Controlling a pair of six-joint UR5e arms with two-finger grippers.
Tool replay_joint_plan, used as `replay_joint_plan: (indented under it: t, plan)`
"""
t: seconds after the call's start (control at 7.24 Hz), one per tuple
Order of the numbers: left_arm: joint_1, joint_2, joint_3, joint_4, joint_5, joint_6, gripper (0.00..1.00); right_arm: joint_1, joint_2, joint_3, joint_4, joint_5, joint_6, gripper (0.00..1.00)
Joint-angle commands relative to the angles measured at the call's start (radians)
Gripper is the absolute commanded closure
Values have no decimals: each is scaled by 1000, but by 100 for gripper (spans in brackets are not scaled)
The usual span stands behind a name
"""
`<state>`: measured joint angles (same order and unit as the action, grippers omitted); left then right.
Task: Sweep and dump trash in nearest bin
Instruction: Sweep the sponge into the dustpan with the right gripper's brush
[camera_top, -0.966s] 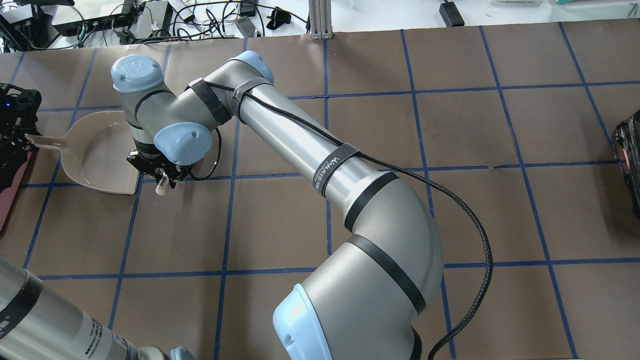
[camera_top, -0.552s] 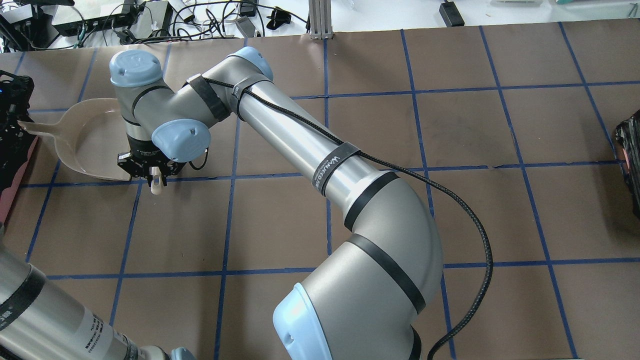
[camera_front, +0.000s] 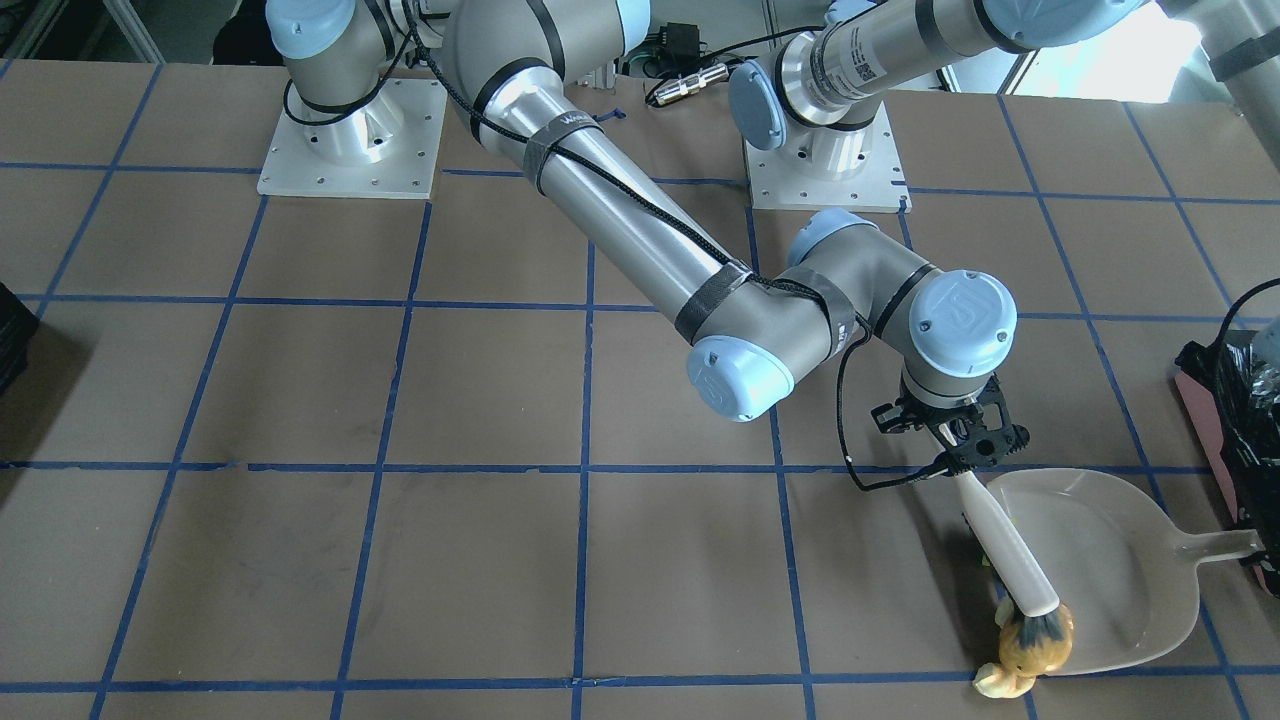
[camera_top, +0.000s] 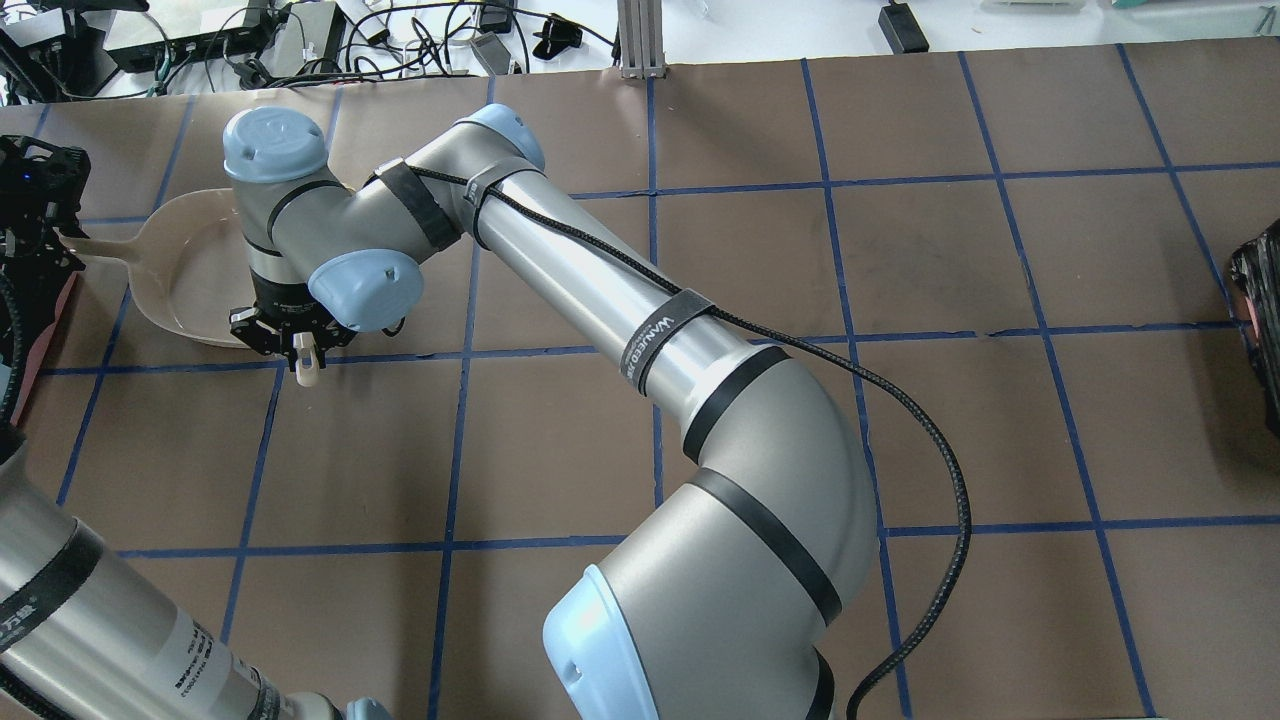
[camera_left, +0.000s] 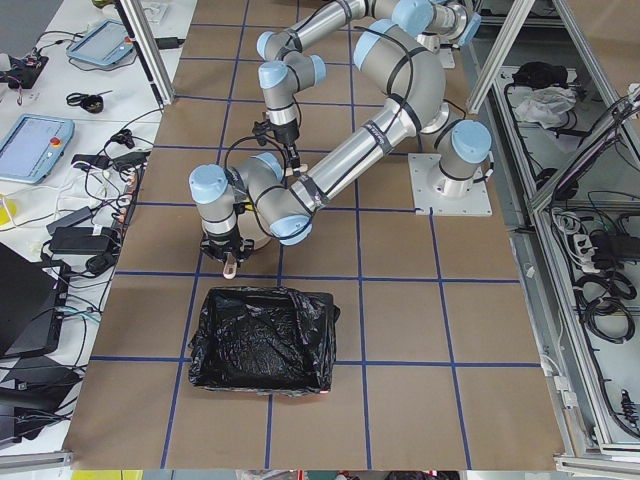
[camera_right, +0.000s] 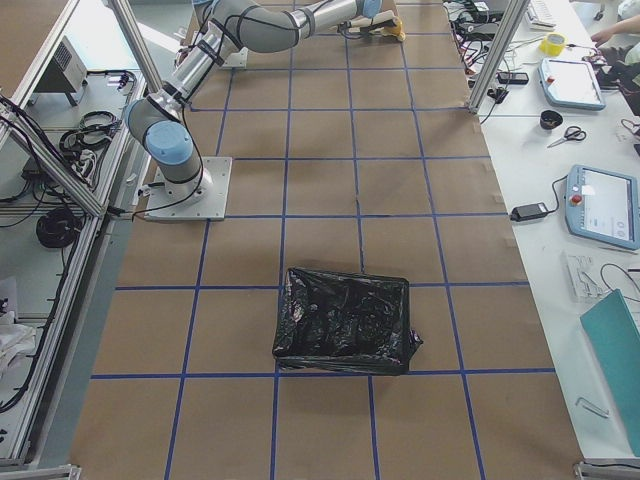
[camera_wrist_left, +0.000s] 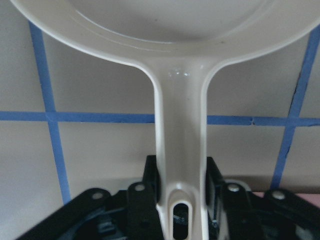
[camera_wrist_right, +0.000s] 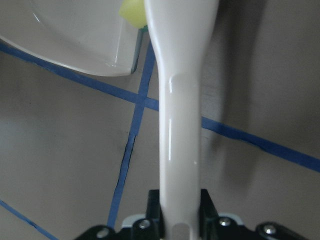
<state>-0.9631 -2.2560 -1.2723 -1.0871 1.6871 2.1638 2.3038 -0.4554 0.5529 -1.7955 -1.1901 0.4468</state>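
A black strap (camera_top: 663, 331) on the right arm's forearm bears white lettering that seems to read "WANJEED", and its blue wrist cap (camera_front: 962, 312) shows a "UR" logo.

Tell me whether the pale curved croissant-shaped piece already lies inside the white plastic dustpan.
No: the croissant-shaped piece lies on the brown table, just outside the dustpan's open edge.
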Motion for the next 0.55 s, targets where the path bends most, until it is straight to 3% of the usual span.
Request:
replay_joint_plan:
  t: [0.0,0.41]
  plan:
    - [-5,-28,40,0,-1,-1,100,29,7,-2,-60,20,1,100]
    - [-11,-33,44,-7,-3,-1,100,57,14,-4,-145,47,58,100]
